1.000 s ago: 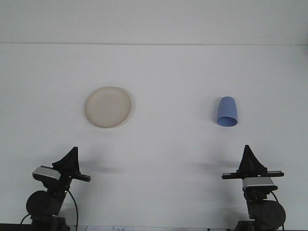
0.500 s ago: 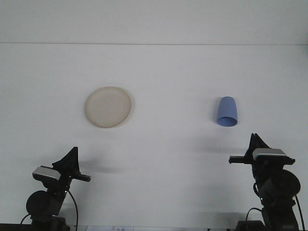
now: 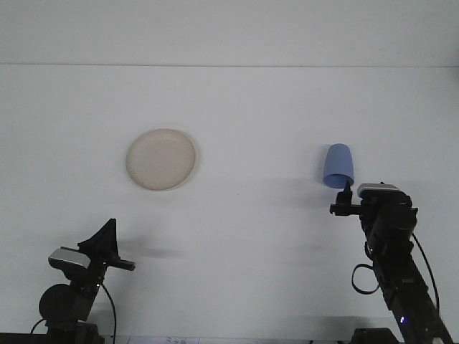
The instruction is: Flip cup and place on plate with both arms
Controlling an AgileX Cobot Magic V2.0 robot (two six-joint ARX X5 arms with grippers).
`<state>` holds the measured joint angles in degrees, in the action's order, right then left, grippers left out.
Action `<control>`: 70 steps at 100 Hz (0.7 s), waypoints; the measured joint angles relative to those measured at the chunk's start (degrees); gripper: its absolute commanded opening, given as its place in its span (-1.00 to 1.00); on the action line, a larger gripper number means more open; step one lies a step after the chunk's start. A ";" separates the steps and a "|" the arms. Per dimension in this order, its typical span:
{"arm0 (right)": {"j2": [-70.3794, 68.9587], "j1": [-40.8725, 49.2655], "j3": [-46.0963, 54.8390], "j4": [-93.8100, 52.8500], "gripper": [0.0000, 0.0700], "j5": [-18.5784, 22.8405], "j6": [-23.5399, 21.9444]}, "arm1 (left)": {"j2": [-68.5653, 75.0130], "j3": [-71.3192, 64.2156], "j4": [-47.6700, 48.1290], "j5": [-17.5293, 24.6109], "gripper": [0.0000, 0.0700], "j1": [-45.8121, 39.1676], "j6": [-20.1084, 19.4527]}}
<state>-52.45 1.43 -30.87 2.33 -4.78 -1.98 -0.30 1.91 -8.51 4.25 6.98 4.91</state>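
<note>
Setting: lab-style robot test bench. Evidence: plain white table running to a bare white wall, no household clutter or decor. Two black robot arms mounted at the near edge, left arm and right arm, with exposed cables. Only props laid out: one cream plate and one blue cup, well apart.

Bright, even overhead light, soft faint shadows on the white table, slight overall softness.
</note>
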 measured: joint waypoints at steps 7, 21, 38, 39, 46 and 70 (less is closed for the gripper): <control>-3.72 0.00 0.00 1.55 0.56 0.00 0.15 | 0.00 0.00 0.00 -0.02 -0.96 0.00 0.00; -11.69 -0.02 0.00 4.81 0.56 0.00 0.26 | 0.00 0.00 0.00 -0.02 -0.96 0.00 0.00; -20.52 -1.18 0.02 12.31 0.56 0.07 0.24 | 0.00 0.00 0.00 -0.02 -0.96 0.00 0.00; -21.00 -1.25 0.02 12.76 0.56 0.04 0.24 | 0.00 0.00 0.00 -0.02 -0.96 0.00 0.00; -24.17 -1.95 0.02 15.54 0.56 0.02 0.24 | 0.00 0.00 0.00 -0.02 -0.96 0.00 0.00; -32.37 -3.80 0.04 26.45 0.56 0.55 0.24 | 0.00 0.00 0.00 -0.02 -0.96 0.00 0.00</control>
<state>-84.82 -2.37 -30.83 28.77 -4.23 -1.74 -0.30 1.91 -8.51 4.23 6.98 4.91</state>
